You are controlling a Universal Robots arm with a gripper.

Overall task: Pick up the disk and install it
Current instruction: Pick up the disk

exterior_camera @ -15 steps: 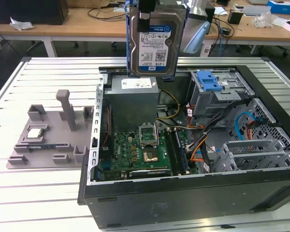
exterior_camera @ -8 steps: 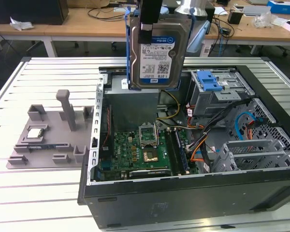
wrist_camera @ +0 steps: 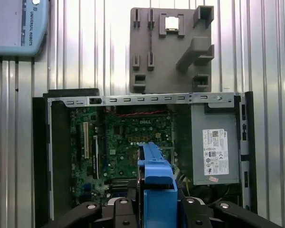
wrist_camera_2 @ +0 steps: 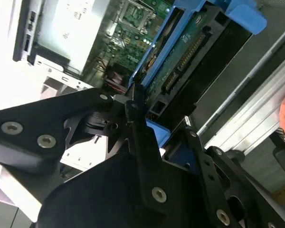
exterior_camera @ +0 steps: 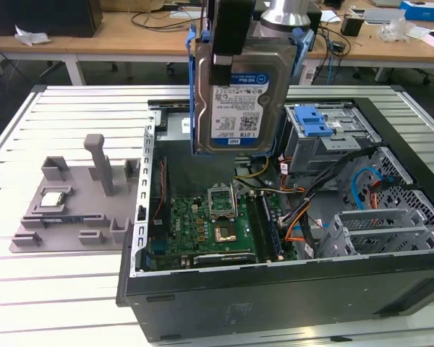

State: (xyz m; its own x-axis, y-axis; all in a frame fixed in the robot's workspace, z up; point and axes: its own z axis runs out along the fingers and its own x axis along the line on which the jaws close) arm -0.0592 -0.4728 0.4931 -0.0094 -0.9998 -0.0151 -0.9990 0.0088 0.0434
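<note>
1. Above the open computer case (exterior_camera: pixel 275 293) — lying on its side on the slatted metal table (exterior_camera: pixel 58 289) — the disk (exterior_camera: pixel 239 108) hangs in the air, clear of everything inside.
2. The case holds a green motherboard (exterior_camera: pixel 202 231) on its floor. Toward the exterior view's right are a grey drive cage (exterior_camera: pixel 325 144) with a blue latch (exterior_camera: pixel 315 119) and loose cables (exterior_camera: pixel 362 184) beside it. In the first wrist view a grey power supply (wrist_camera: pixel 213 142) sits in one corner.
3. On the table at the exterior view's left, just beside the case, a grey fixture tray (exterior_camera: pixel 79 217) holds a small square silver chip (exterior_camera: pixel 52 200) in one of its pockets.
4. The disk stands on edge with its long axis vertical. Its labelled face is turned to the exterior camera, and one short end points down at the motherboard.
5. It is a silver slab with a white-and-blue label and blue carrier rails (exterior_camera: pixel 193 94) along both long edges. The second wrist view shows its other face, a green circuit board (wrist_camera_2: pixel 190 47).
6. The gripper (exterior_camera: pixel 224 72) holds it at the upper end. One black finger (exterior_camera: pixel 220 65) lies flat on the labelled face. The opposite finger is hidden behind the disk in the exterior view and seems to press the board side — so the fingers are clamped on the disk.
</note>
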